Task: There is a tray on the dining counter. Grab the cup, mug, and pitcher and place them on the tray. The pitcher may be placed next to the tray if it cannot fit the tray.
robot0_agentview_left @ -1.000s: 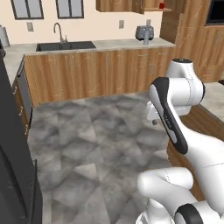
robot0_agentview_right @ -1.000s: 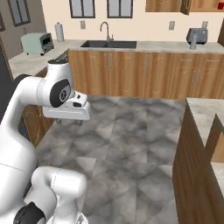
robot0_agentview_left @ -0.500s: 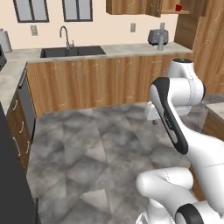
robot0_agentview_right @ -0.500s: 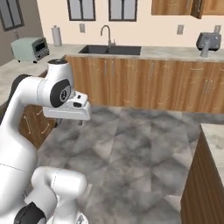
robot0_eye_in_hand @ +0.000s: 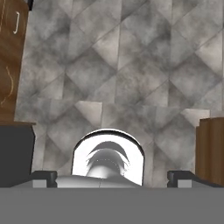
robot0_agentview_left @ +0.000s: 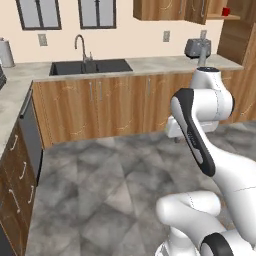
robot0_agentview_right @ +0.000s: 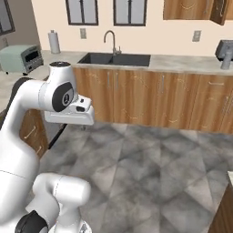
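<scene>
Looking across the kitchen, you face a wood cabinet run whose pale top holds a dark sink with a faucet. A grey toaster stands at its right end, and a paper roll at its left end, beside a pale green toaster oven on the side counter. A second cabinet run with a dark appliance front comes toward you along the left.

High on a shelf at the top right of the left base view sits a small red thing; it may be the mug, but it is too small to tell.

At the lower right edge of the right base view a wood-sided counter corner juts in, and you cannot tell which counter it is.

Between these edges the grey tiled floor lies open and bare, with wide room ahead of the base and to both sides of the arm.

Your arm rises from the base, bends at the elbow and folds forward, so the hand hangs level with the cabinet fronts, well short of them. The gripper points straight down at the tiles. In the hand view its fingertips stand spread wide with nothing between them, a wood cabinet side at the right and dark and wood fronts at the left.
</scene>
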{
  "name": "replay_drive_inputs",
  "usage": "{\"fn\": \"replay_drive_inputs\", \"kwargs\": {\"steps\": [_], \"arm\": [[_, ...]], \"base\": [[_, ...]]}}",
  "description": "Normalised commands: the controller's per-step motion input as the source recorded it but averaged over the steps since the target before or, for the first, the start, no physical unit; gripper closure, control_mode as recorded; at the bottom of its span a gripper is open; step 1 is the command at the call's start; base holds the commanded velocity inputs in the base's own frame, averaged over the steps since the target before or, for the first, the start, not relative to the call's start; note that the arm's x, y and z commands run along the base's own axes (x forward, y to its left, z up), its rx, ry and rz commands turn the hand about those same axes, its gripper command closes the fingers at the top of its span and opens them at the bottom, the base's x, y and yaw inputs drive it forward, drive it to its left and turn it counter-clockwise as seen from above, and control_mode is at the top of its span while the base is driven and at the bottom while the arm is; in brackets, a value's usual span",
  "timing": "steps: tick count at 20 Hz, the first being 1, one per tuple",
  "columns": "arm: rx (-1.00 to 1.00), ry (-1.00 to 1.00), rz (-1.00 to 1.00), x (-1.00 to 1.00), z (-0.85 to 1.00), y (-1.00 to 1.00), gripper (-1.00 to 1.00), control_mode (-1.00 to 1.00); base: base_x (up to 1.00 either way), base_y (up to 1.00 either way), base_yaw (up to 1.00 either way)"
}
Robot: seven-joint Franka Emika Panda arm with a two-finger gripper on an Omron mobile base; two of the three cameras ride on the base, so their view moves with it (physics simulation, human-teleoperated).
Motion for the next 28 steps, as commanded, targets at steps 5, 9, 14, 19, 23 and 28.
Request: {"fn": "replay_drive_inputs", "kwargs": {"steps": [5,9,14,19,23,28], "arm": [[0.00,0.00,0.00,0.00,0.00,0.00,-1.00,1.00],[0.00,0.00,0.00,0.00,0.00,0.00,-1.00,1.00],[0.00,0.00,0.00,0.00,0.00,0.00,-1.00,1.00],[0.00,0.00,0.00,0.00,0.00,0.00,-1.00,1.00],[0.00,0.00,0.00,0.00,0.00,0.00,-1.00,1.00],[0.00,0.00,0.00,0.00,0.00,0.00,-1.00,1.00]], "base": [[1.00,0.10,0.00],[1.00,0.03,0.00],[1.00,0.02,0.00],[1.00,0.00,0.00],[1.00,0.00,0.00],[0.98,-0.03,0.00]]}}
